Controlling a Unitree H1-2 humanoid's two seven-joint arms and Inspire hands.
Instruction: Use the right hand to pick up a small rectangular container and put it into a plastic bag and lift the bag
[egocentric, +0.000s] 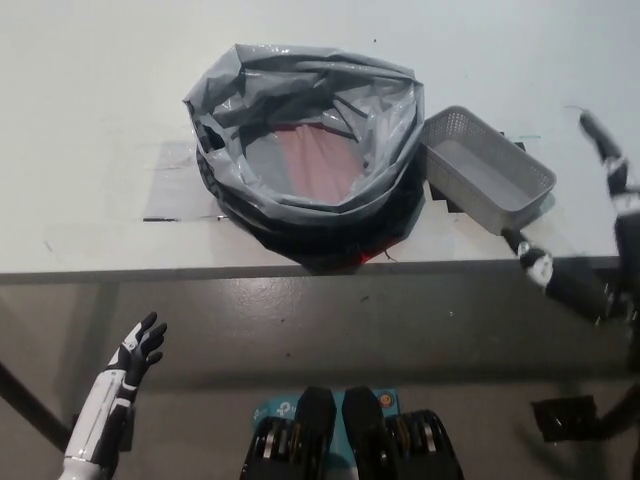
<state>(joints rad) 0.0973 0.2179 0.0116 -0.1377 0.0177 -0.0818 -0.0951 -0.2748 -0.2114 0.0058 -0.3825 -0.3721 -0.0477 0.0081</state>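
Observation:
A small grey rectangular mesh container (487, 168) lies on the white table, just right of a grey plastic bag (310, 140). The bag stands open over a round black bin, with a reddish bottom showing inside. My black right hand (600, 220) is at the right edge, open, its fingers spread to the right of and below the container, not touching it. My left hand (140, 350) rests low at the lower left, below the table edge, open and holding nothing.
The table's front edge (200, 272) runs across the middle of the view, with grey floor below it. Dark tape marks (175, 218) lie on the table left of the bag.

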